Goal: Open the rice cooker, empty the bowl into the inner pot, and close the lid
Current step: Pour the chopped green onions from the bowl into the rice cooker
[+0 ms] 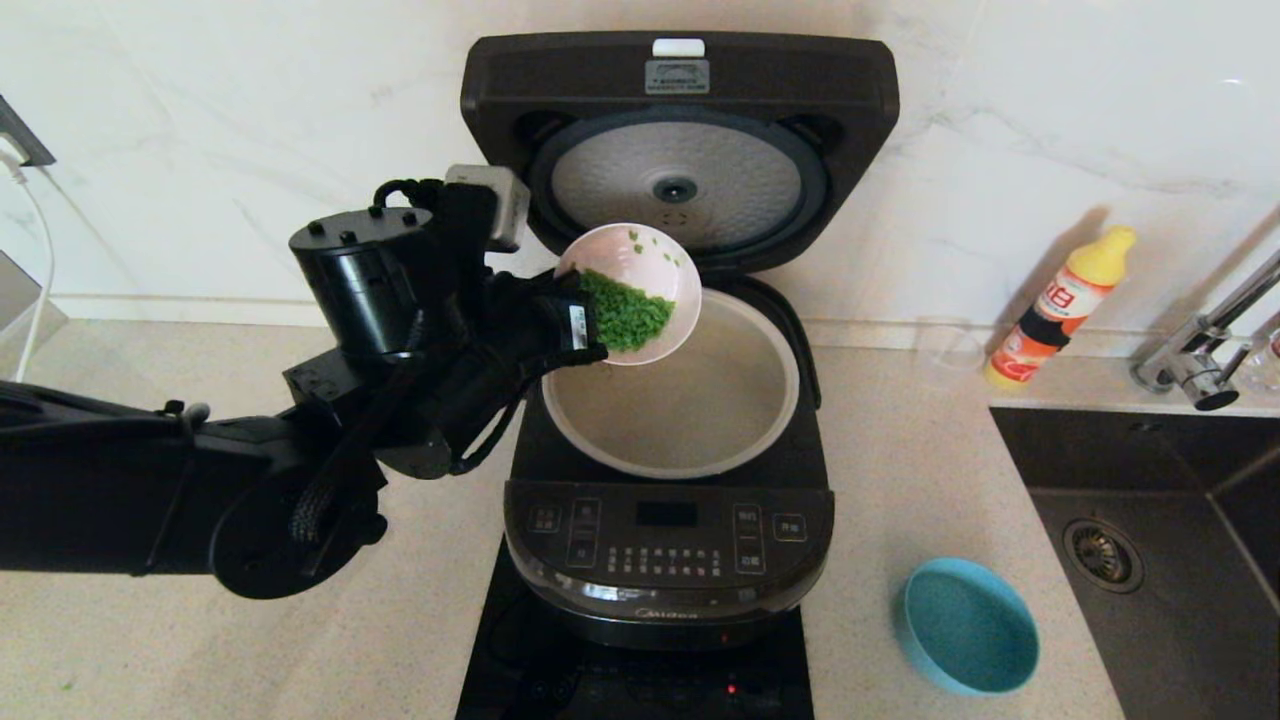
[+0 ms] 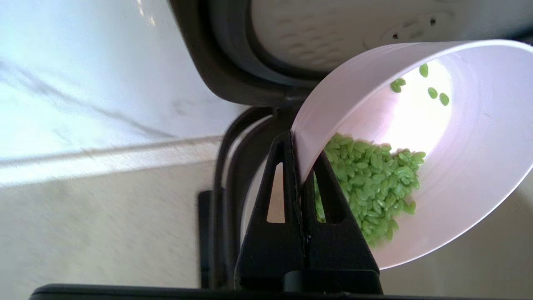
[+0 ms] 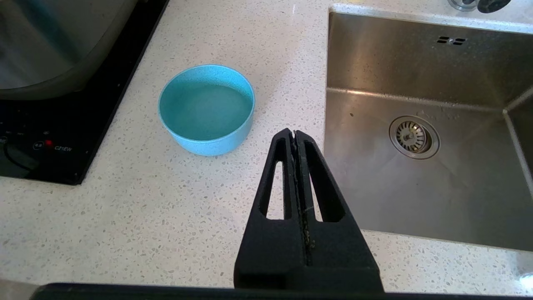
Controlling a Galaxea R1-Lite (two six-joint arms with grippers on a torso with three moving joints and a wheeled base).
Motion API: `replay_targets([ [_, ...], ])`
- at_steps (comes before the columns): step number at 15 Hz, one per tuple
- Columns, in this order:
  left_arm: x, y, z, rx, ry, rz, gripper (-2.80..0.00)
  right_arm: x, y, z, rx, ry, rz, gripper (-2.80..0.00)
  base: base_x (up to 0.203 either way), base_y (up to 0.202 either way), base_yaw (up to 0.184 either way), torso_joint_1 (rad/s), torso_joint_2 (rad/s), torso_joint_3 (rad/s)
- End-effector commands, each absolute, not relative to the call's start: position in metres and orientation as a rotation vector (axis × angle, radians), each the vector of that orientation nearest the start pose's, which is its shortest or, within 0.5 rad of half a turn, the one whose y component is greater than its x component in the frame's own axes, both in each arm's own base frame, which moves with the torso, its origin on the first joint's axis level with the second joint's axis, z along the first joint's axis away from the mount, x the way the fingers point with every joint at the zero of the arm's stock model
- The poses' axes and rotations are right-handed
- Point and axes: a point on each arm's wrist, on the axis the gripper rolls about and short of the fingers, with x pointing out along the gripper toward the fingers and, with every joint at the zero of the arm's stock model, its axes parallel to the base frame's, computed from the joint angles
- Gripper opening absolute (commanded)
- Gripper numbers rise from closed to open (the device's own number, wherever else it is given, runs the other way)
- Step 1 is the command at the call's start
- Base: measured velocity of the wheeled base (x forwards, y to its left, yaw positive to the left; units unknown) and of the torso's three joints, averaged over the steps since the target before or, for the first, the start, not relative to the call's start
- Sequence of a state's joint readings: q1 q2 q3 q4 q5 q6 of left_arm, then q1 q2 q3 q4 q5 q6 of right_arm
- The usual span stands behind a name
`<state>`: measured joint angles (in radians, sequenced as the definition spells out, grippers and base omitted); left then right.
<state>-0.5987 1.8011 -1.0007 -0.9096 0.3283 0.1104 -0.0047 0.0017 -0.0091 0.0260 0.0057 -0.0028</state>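
The black rice cooker (image 1: pixel 668 545) stands open, its lid (image 1: pixel 680 80) upright against the wall with the dimpled silver disc facing me. The cream inner pot (image 1: pixel 690 410) sits in the cavity and looks empty. My left gripper (image 1: pixel 585 325) is shut on the rim of the pale pink bowl (image 1: pixel 650 262), held tilted above the pot's far left edge. Green grains (image 1: pixel 625 310) lie heaped at the bowl's low side. In the left wrist view the gripper (image 2: pixel 296 141) pinches the bowl (image 2: pixel 479 137) wall. My right gripper (image 3: pixel 295 134) is shut and empty over the counter.
A teal-blue bowl (image 1: pixel 968 625) stands on the counter right of the cooker, also in the right wrist view (image 3: pixel 207 108). A sink (image 1: pixel 1150 520) with a tap lies at far right. An orange bottle (image 1: pixel 1060 305) and a clear cup (image 1: pixel 945 350) stand by the wall.
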Motion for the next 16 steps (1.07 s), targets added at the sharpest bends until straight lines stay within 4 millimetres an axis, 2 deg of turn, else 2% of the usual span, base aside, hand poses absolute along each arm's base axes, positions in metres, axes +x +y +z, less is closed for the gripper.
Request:
replay_targets([
  [1,0.288,-0.188,0.224,0.114,-0.121,-0.260,-2.80,-0.023,0.000,0.075,-0.003,0.018,0.003,-2.80,0.000,0.000,0.000,0.000,0.00,0.000],
  [6,0.295,-0.191,0.231,0.183,-0.299,-0.224,-2.80,-0.023,0.000,0.075,-0.003,0.018,0.002,-2.80,0.000,0.000,0.000,0.000,0.00,0.000],
  [9,0.300,-0.195,0.232,0.183,-0.345,-0.212,-2.80,-0.023,0.000,0.075,-0.003,0.018,0.002,-2.80,0.000,0.000,0.000,0.000,0.00,0.000],
  [12,0.311,-0.203,0.214,0.223,-0.361,-0.208,-2.80,-0.023,0.000,0.075,-0.003,0.018,0.003,-2.80,0.000,0.000,0.000,0.000,0.00,0.000],
  [16,0.317,-0.210,0.208,0.244,-0.433,-0.185,-2.80,-0.023,0.000,0.075,-0.003,0.018,0.003,-2.80,0.000,0.000,0.000,0.000,0.00,0.000],
])
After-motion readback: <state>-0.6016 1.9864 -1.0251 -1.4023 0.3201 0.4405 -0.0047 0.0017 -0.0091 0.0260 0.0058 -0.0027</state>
